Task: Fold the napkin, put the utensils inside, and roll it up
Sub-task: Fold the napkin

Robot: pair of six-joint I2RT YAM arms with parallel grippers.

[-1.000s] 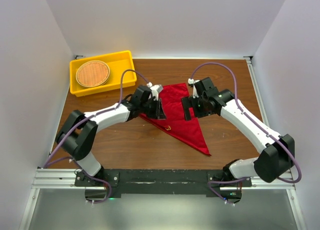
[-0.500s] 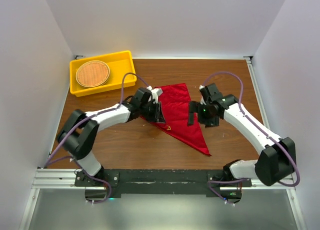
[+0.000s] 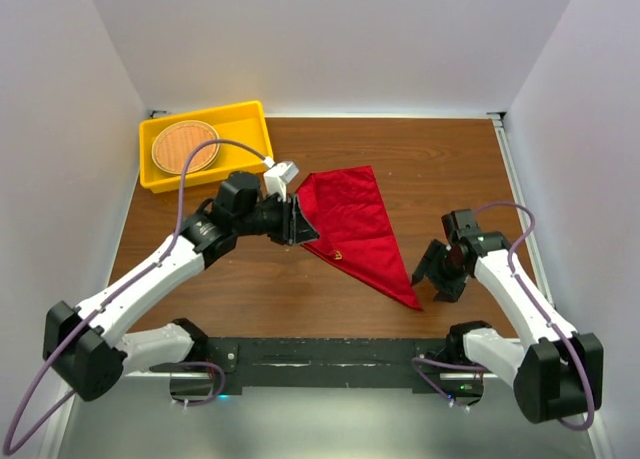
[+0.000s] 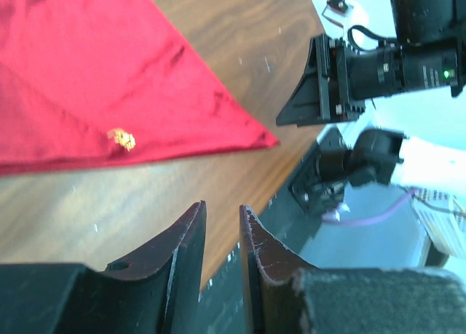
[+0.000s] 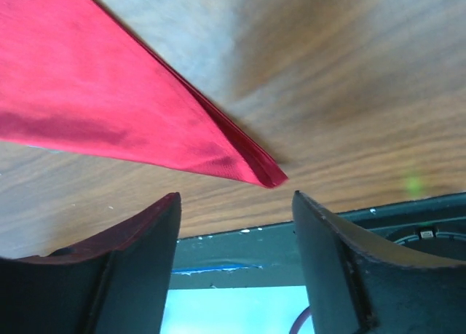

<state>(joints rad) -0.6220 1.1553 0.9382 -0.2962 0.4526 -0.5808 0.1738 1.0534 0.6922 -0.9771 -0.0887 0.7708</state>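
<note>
Right wrist view: my right claw [image 5: 234,197] gapes wide, empty. The folded napkin [image 5: 109,108] lies just ahead on the table, its pointed tip nearest and its long axis running away leftward. My left claw [image 3: 298,223], barely parted and empty, waits beside the far wide end.

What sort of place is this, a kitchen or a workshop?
Probably a robot test booth: plain white walls box in a wooden table, a left arm and a right arm are bolted at its near edge, and a red napkin lies between them.
</note>
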